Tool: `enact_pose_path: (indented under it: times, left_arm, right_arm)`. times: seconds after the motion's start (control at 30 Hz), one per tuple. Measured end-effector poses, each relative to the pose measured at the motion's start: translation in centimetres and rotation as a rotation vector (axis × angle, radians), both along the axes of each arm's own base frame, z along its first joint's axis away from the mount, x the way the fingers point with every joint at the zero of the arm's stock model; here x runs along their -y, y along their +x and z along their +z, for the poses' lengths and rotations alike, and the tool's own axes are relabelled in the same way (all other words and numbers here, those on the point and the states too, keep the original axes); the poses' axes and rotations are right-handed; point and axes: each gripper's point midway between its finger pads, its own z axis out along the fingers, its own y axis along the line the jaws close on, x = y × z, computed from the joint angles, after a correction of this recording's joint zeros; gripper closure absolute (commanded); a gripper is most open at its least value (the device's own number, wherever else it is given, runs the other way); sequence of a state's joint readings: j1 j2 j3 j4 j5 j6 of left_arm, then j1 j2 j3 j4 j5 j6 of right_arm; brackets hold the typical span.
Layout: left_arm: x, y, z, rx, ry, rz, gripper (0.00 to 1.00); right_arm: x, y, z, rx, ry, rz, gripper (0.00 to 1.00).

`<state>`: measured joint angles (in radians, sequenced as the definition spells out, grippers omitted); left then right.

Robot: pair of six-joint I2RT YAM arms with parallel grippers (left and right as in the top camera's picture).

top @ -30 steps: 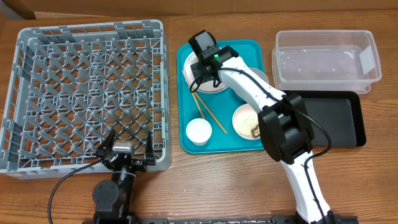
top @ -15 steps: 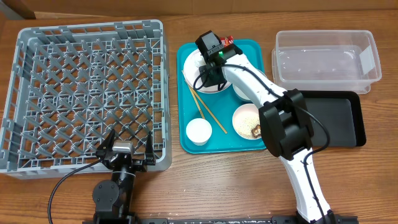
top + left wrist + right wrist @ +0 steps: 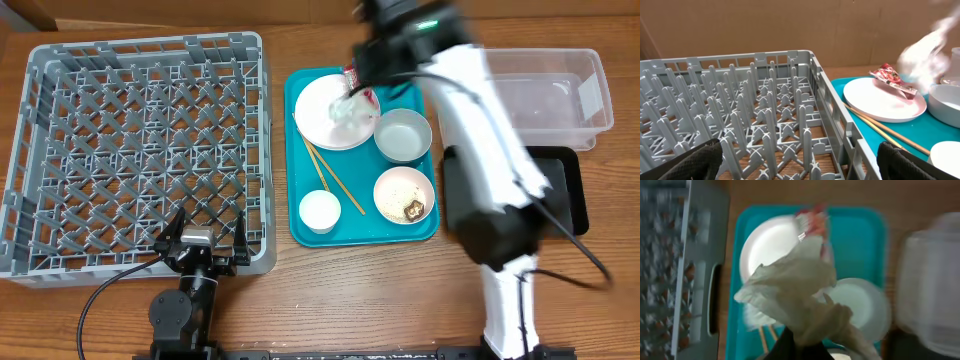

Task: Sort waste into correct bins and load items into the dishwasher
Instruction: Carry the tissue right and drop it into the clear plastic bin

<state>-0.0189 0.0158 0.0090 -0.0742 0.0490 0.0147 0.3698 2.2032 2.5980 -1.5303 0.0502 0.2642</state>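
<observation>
My right gripper (image 3: 365,70) is shut on the crumpled white tissue (image 3: 795,290) and holds it in the air above the round white plate (image 3: 322,115); its motion blurs it. The red wrapper (image 3: 358,82) lies on the plate's far right rim, also seen in the left wrist view (image 3: 892,77). An empty bowl (image 3: 403,135), a bowl with rice and a brown lump (image 3: 403,193), a white cup (image 3: 319,211) and chopsticks (image 3: 335,180) sit on the teal tray (image 3: 300,235). My left gripper (image 3: 800,160) is open and empty at the grey rack's (image 3: 140,150) near edge.
The clear tub (image 3: 540,95) stands at the back right, with the shallow black tray (image 3: 560,190) just in front of it. The raised right arm crosses over the tub's left end and the teal tray's right side.
My right gripper has lifted off the plate with the tissue in it and swung up and to the right. The red wrapper now shows. The left arm has not moved.
</observation>
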Motion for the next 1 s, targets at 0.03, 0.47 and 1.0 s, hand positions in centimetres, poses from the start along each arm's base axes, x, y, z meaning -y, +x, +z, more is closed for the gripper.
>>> enact_pose_path:
  times: [0.03,0.47,1.0]
  left_arm:
    - [0.0,0.0,0.0,0.000,0.000,0.000,0.00]
    - [0.0,0.0,0.0,0.000,0.000,0.000,0.00]
    - [0.0,0.0,0.0,0.000,0.000,0.000,0.00]
  right_arm:
    - [2.6,0.0,1.3,0.015,0.000,-0.058,0.96]
    - [22.5,2.4,-7.0,-0.191,0.024,-0.513,0.49]
    - [13.5,0.8,-9.2,-0.342,0.177,-0.294,0.19]
